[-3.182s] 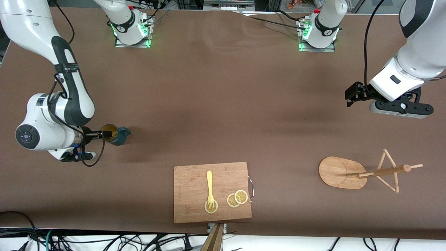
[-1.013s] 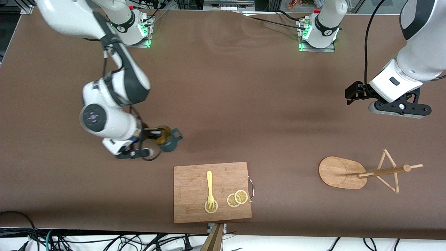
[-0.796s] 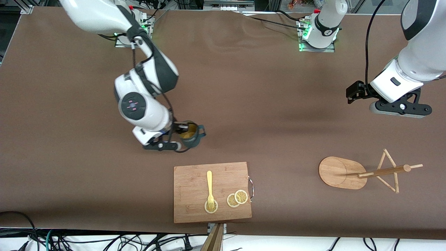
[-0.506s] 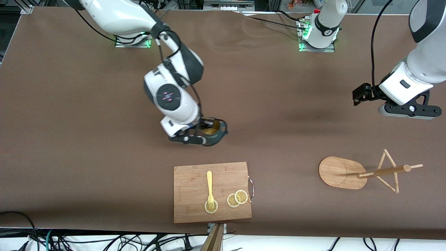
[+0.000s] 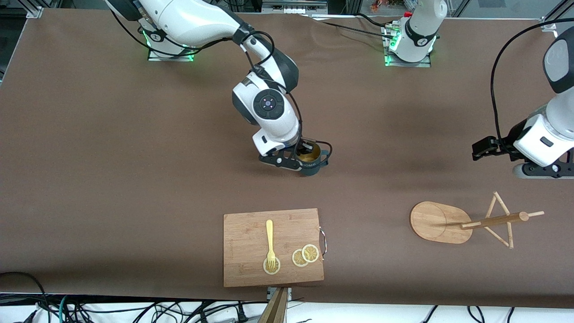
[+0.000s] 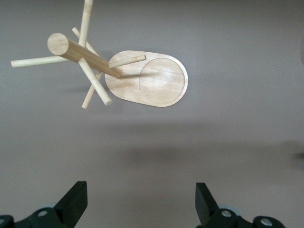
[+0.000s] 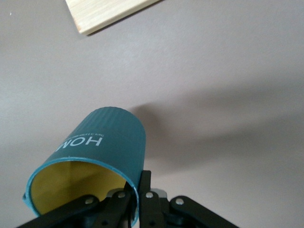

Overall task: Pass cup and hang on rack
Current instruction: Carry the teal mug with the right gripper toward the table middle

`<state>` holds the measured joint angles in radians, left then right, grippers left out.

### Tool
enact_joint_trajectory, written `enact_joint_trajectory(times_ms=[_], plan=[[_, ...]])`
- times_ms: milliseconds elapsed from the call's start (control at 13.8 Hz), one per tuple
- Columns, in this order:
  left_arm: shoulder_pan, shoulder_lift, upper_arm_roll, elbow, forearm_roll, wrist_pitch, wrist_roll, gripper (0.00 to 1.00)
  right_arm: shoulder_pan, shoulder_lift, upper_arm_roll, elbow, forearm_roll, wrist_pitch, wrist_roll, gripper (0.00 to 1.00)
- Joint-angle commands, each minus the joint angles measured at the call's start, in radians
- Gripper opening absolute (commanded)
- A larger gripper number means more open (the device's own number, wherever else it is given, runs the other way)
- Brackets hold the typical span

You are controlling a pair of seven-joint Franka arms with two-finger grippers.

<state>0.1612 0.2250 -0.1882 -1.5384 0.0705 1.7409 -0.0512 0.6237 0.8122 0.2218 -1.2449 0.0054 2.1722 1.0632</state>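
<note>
The right gripper (image 5: 301, 158) hides part of the cup (image 5: 312, 162) rim where it pinches the wall. In the right wrist view the cup's handle is out of sight, the cutting board (image 7: 107, 12) is cut to a corner. The left gripper (image 6: 140, 204) shows only fingertips at the frame edge.

White arms (image 5: 188, 18) with dark joints, black cables, black hands.

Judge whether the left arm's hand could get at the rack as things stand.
Probably yes. The left hand hangs open above bare table close to the rack, with nothing between them; the right hand holds the cup over mid-table, well away.
</note>
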Motion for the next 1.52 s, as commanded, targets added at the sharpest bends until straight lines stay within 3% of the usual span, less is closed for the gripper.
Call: enact_joint_trajectory(times_ms=[0,289,579,651,723,796,940,1157,1447], plan=[[-0.006,-0.007,-0.022,0.017,-0.005,-0.007,0.004,1.0,0.054,0.067,-0.007,0.045,0.001,0.075,0.116,0.0],[-0.037,-0.01,-0.023,0.017,-0.012,-0.014,0.004,1.0,0.1,0.113,-0.004,0.065,0.007,0.083,0.146,0.0],[-0.055,-0.004,-0.068,0.014,-0.011,-0.018,0.004,1.0,0.113,0.123,-0.004,0.065,0.01,0.081,0.167,0.0],[-0.061,-0.003,-0.068,0.011,-0.006,-0.017,0.004,1.0,0.114,0.127,-0.004,0.065,0.01,0.081,0.167,0.12],[-0.061,-0.001,-0.068,0.012,-0.006,-0.017,0.004,1.0,0.116,0.125,-0.004,0.065,0.007,0.08,0.166,0.77],[-0.057,0.013,-0.068,0.008,-0.008,-0.017,0.004,1.0,0.116,0.122,-0.004,0.067,0.002,0.078,0.159,1.0],[-0.065,0.033,-0.068,0.012,-0.005,-0.018,0.008,1.0,0.106,0.113,-0.004,0.077,0.007,0.063,0.158,1.0],[-0.052,0.042,-0.073,0.003,-0.024,-0.062,0.051,1.0,0.09,0.105,-0.012,0.166,-0.001,-0.075,0.117,1.0],[-0.064,0.059,-0.073,0.0,-0.093,-0.106,0.434,1.0,0.01,0.026,-0.016,0.171,-0.002,-0.199,-0.092,1.0]])
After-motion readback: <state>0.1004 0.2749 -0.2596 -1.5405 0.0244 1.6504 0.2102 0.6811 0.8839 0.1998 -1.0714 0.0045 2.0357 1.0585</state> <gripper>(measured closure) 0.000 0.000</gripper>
